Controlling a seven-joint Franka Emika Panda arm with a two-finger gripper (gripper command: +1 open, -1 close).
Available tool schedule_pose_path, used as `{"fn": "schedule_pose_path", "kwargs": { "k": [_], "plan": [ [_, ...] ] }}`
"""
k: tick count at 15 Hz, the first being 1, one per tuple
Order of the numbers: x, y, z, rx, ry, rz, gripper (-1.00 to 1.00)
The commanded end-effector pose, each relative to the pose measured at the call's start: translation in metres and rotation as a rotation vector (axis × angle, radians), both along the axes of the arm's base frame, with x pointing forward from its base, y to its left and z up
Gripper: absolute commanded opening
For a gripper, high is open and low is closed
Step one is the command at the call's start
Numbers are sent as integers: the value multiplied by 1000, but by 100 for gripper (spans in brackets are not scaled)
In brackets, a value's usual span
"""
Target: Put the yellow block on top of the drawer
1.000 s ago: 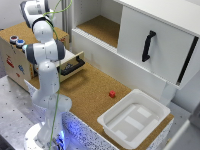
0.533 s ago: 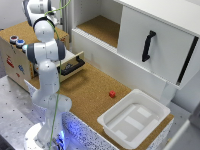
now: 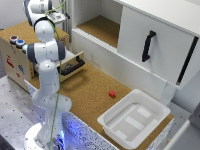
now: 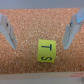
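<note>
yellow block (image 4: pixel 46 51): flat on cork surface | end effector (image 4: pixel 41 31): jaws wide apart, high above block, no contact

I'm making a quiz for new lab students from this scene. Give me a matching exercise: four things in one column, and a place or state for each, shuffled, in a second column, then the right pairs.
Things:
1. yellow block
2. small red block
3. white tray
4. drawer

Places or states:
A. pulled partly out of its low wooden box
B. on the cork surface, near the tray's far corner
C. on a cork surface below the open end effector fingers, untouched
D. at the cork surface's near end, towards the exterior view's right

Pairs: 1-C, 2-B, 3-D, 4-A
</note>
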State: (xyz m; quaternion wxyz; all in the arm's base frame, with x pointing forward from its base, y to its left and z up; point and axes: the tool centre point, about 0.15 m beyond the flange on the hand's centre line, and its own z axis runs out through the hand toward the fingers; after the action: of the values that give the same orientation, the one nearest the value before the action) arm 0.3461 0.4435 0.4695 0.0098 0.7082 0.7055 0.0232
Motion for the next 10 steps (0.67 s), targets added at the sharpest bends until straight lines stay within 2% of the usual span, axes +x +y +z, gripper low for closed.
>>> {"fn": "schedule_pose_path", "kwargs": {
  "k": [1,6,10],
  "plan": [
    [20,-11,-22,48,6,79,100],
    [22,-10,-29,101,44,69,100],
    [22,-8,-40,101,59,32,100]
  ]
}}
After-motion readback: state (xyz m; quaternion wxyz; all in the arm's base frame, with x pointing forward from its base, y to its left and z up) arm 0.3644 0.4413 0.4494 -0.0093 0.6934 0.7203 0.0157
